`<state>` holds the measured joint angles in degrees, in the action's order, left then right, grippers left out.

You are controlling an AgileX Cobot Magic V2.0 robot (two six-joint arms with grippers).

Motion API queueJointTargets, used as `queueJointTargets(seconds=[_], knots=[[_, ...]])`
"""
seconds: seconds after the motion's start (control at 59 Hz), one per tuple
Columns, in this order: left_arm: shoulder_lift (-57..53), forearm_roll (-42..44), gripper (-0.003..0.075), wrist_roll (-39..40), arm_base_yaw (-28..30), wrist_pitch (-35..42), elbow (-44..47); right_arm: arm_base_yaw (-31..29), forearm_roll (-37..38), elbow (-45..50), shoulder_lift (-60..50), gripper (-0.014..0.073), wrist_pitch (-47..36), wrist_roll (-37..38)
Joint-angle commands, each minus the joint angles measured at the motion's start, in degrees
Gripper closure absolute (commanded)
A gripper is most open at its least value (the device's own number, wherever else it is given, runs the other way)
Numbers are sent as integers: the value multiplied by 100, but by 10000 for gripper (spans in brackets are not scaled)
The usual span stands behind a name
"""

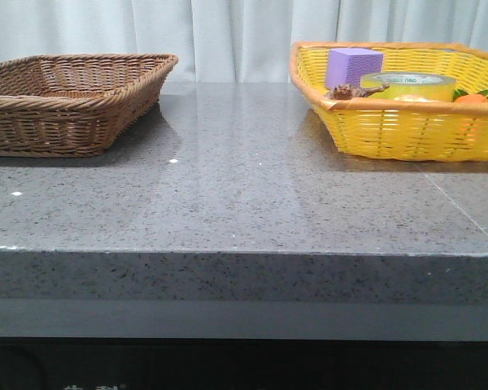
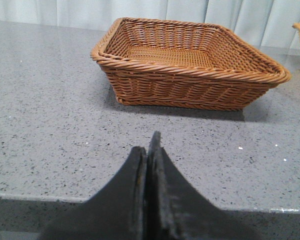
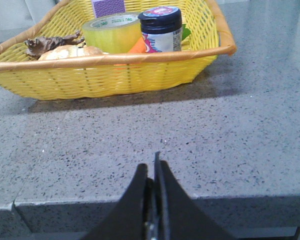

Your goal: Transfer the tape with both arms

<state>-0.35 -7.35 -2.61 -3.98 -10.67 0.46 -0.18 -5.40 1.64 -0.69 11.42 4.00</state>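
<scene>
Your left gripper (image 2: 149, 150) is clenched: in the left wrist view its two black fingers (image 2: 137, 190) press flat against each other with no gap, and nothing sits between them. It hangs at the near edge of the grey speckled stone table (image 2: 50, 125), touching nothing, well short of the brown wicker basket (image 2: 190, 65) that stands ahead of it.

Your right gripper (image 3: 154, 170) looks the same in the right wrist view: fingers (image 3: 135, 210) drawn together with only a thin seam showing, holding nothing, poised over the table's front edge and clear of the yellow woven basket (image 3: 115, 77).

The tape (image 3: 111, 31) lies inside that yellow basket, resting flat with its open core facing up, green lettering visible on the white inner ring. Just beside it stands a jar with a dark blue lid (image 3: 161, 27), and an orange item (image 3: 139, 46) shows low between the two. A purple foam cube (image 3: 109, 7) sits behind the tape. A brown dried-looking piece (image 3: 50, 42) and a pale rounded item (image 3: 72, 52) lie near the basket's rim.

From the front view you see neither arm; the tape (image 1: 408, 85) is in the yellow basket (image 1: 398, 130) at the table's right, the brown basket (image 1: 65, 101) at its left, well apart.
</scene>
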Motion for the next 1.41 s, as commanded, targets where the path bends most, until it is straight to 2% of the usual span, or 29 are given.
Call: queueJointTargets(seconds=[0.0, 0.593, 0.746, 0.814, 0.915, 1.034, 1.153, 1.254, 1.39], knots=[[-100, -52, 740, 63, 8, 510, 224, -35, -13, -153, -142, 683, -460, -28], [-100, -52, 740, 63, 8, 510, 224, -35, -13, -153, -142, 683, -555, -28], [-100, -127, 740, 63, 8, 1067, 147, -35, -13, -295, -142, 683, -1016, -23], [-100, -127, 740, 63, 8, 1244, -5, -35, -13, -538, -142, 683, -1077, -23], [-59, -127, 740, 63, 8, 1020, -572, -35, -13, -1126, -123, 683, -789, -23], [333, 119, 740, 63, 8, 185, -1445, -35, -13, -2043, 185, 672, -121, -23], [1195, 467, 740, 63, 8, -582, -2324, -35, -13, -2914, 966, 672, 412, -23], [1934, 456, 740, 63, 8, -540, -2785, -35, -13, -3520, 1731, 672, 727, -23], [2565, 456, 739, 63, 8, -495, -3181, -35, -13, -3882, 2361, 671, 883, -23]])
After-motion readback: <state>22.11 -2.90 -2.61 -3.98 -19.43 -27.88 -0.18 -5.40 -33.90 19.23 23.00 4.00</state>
